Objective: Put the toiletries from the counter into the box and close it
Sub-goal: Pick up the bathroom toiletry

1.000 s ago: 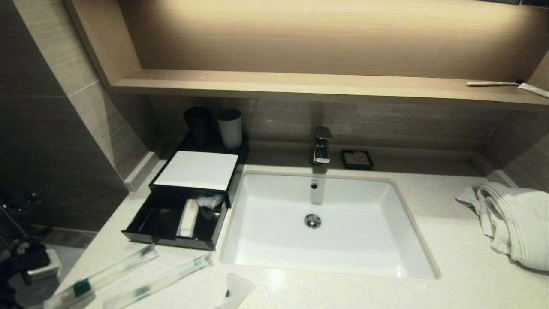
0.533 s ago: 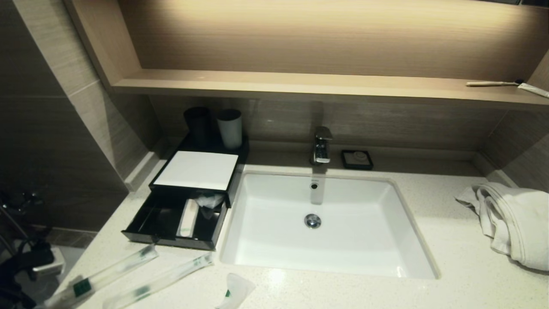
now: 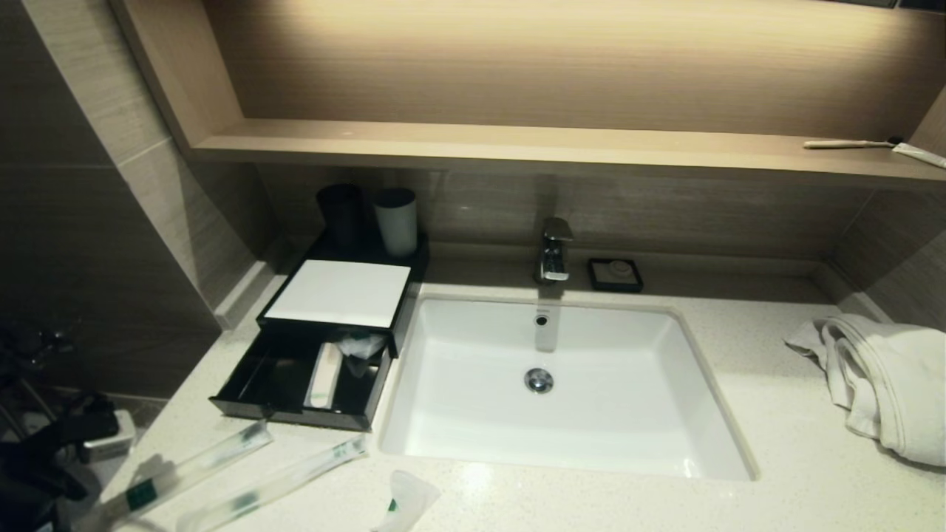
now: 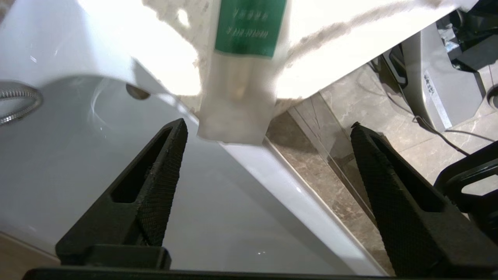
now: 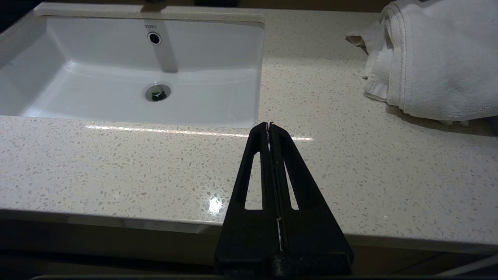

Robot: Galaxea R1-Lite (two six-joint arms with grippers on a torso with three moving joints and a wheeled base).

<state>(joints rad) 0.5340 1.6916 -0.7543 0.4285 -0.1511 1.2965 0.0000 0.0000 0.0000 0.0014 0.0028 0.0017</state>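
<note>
Left hand low beside tabletop left edge, fingers wide apart, empty. Wrapped toothbrush lies straight ahead, end poking over edge, long side pointing at hand. Box open. Right hand far away, pressed together.

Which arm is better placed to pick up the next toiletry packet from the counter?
Left. The left gripper is open, facing the overhanging end of the green-labelled packet. The right gripper is shut, over bare counter near the towel.
</note>
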